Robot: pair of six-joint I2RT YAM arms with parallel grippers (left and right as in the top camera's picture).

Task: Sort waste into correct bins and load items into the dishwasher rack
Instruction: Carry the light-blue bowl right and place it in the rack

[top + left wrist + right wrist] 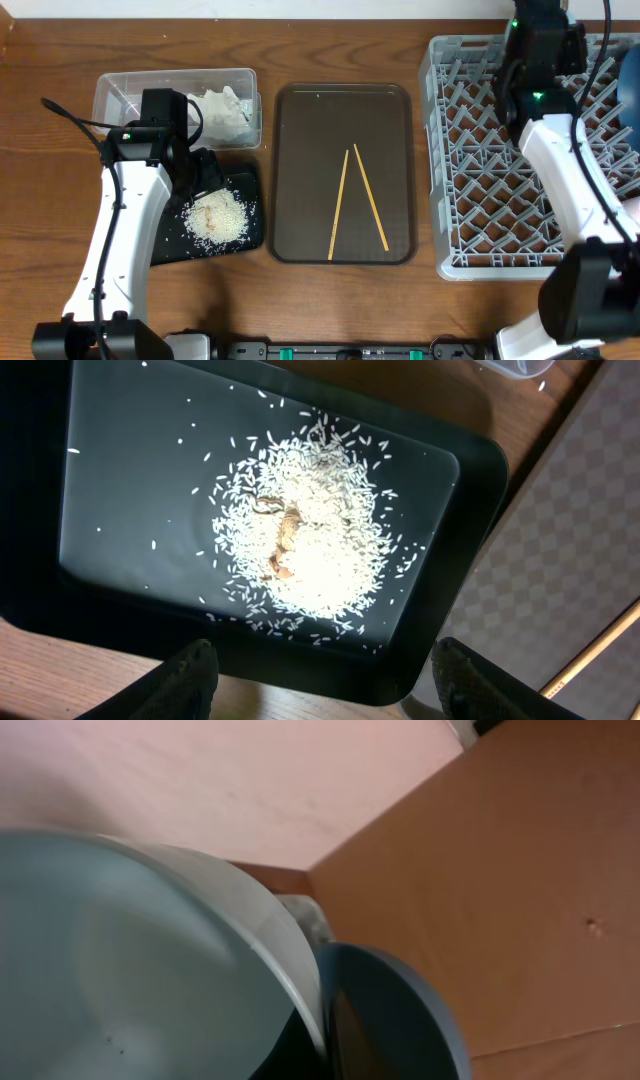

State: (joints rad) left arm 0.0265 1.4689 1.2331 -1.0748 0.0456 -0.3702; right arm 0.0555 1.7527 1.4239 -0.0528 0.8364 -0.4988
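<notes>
Left gripper (328,670) spread, empty, over black tray (110,480); right gripper's fingers hidden, pressed together.
Overhead: right arm (560,170) reaches to 1 o'clock over the grey lattice rack (490,200), and its wrist housing covers the fingers. Whether they pinch anything, can't tell. Right wrist view shows a smooth pale-blue bowl (130,980) wall and a dark-blue plate (400,1010) rim, both cropped and blurred. Loose white rice (305,540) heaped mid-tray at 8 o'clock; brown bits in it unidentifiable. Crumpled napkin (225,108) in clear tub (115,95) at 10 o'clock, partly behind the left wrist. Two thin wooden chopsticks (340,205) in a narrow V on the matte brown serving tray (300,150), centre.
</notes>
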